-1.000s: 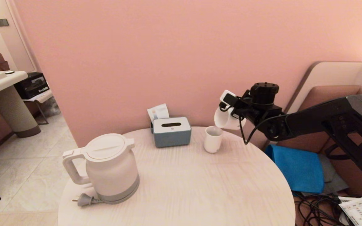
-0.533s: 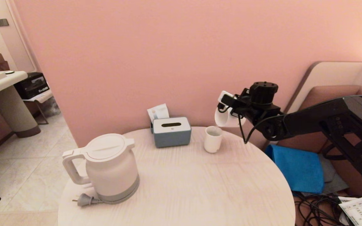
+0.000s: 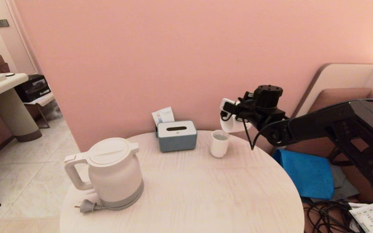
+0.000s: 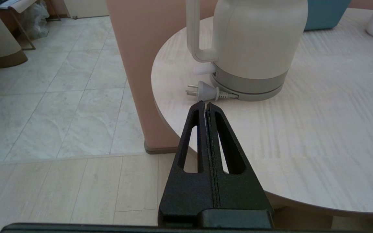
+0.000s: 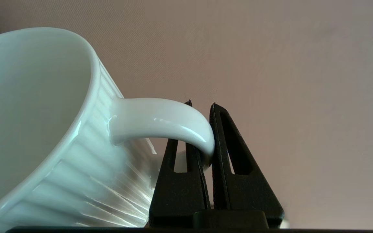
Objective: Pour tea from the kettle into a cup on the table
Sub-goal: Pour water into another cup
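Observation:
The white kettle stands on its grey base at the left of the round table, untouched, its handle toward the left edge. My right gripper is shut on the handle of the ribbed white cup. It holds the cup in the air at the back right, tipped mouth-down over a smaller handleless cup. The right wrist view shows the handle pinched between the fingers of that gripper, with the cup beside them. My left gripper is shut and empty, held up near the table's near left edge, short of the kettle.
The kettle's grey plug lies loose on the table beside its base. A blue-grey tissue box sits at the back, left of the smaller cup. A blue cloth and cables lie off the table's right side.
My right gripper has shifted slightly left with the ribbed cup and tipped it further over the smaller cup, whose inside now looks darker. The kettle and left gripper have not moved.

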`<state>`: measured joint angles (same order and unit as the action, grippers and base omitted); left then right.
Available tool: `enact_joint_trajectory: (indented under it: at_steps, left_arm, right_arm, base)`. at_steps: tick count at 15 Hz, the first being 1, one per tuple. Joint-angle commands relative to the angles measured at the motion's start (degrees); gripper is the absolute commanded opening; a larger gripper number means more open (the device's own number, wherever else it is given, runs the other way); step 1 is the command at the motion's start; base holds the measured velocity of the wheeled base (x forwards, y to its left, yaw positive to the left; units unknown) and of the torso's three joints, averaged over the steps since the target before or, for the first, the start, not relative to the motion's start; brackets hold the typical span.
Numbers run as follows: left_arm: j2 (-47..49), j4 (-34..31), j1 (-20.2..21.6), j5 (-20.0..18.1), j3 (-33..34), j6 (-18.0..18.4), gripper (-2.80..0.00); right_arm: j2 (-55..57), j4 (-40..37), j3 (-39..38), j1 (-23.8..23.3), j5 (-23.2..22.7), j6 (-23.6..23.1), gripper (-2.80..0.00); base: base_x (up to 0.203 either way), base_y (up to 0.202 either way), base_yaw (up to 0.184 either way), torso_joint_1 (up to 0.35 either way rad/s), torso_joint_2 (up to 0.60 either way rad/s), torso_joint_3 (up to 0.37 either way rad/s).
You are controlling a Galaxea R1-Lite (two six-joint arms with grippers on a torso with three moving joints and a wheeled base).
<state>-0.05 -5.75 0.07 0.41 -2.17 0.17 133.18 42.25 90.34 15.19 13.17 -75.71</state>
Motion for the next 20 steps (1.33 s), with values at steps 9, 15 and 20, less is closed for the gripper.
enact_joint_trajectory:
  at_steps: [9, 15, 20]
  left_arm:
    - [0.0, 0.0, 0.0, 0.0, 0.0, 0.0, -2.8]
    - [0.0, 0.0, 0.0, 0.0, 0.0, 0.0, -2.8]
    - [0.0, 0.0, 0.0, 0.0, 0.0, 0.0, -2.8]
  right_arm:
    - [0.5, 1.3, 2.0, 2.0, 0.2, -9.8, -2.8]
    - [0.8, 2.6, 2.2, 3.0, 0.2, -13.6, -2.8]
    - [0.8, 2.9, 2.2, 3.3, 0.1, -13.7, -2.8]
  base:
    - [0.0, 0.0, 0.0, 0.0, 0.0, 0.0]
    - [0.0, 0.0, 0.0, 0.0, 0.0, 0.0]
    - [0.0, 0.0, 0.0, 0.0, 0.0, 0.0]
